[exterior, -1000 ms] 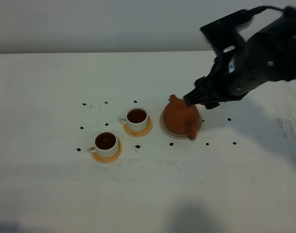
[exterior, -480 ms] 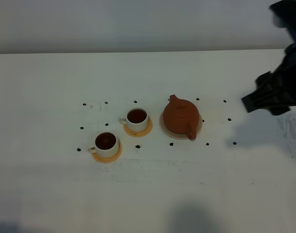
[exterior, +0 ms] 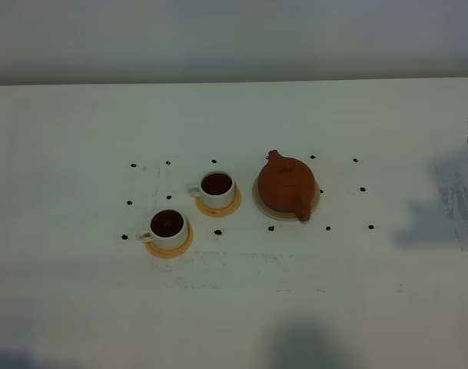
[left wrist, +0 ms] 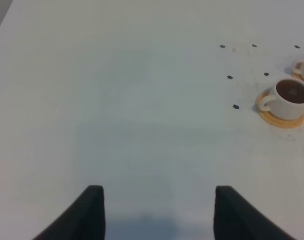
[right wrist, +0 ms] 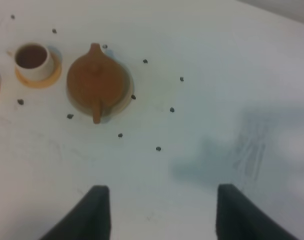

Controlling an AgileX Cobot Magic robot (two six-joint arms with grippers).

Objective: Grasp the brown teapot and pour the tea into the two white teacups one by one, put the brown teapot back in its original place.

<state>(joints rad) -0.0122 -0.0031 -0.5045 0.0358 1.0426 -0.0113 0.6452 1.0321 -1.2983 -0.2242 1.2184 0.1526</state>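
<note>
Brown teapot (exterior: 286, 185) on cream saucer (exterior: 263, 208), mid-bench; two white teacups (exterior: 217, 188) (exterior: 168, 227), apparently holding tea, on orange coasters (exterior: 173, 250). Left gripper (left wrist: 156, 212) and right gripper (right wrist: 161, 212): jaws apart, empty.

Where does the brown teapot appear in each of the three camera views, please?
Exterior high: the brown teapot sits right of centre on its cream saucer.
Left wrist: not in it; only teacups on orange coasters show.
Right wrist: upper left of the picture.
Shared landmark: the teacup nearest the teapot, on its orange coaster.
</note>
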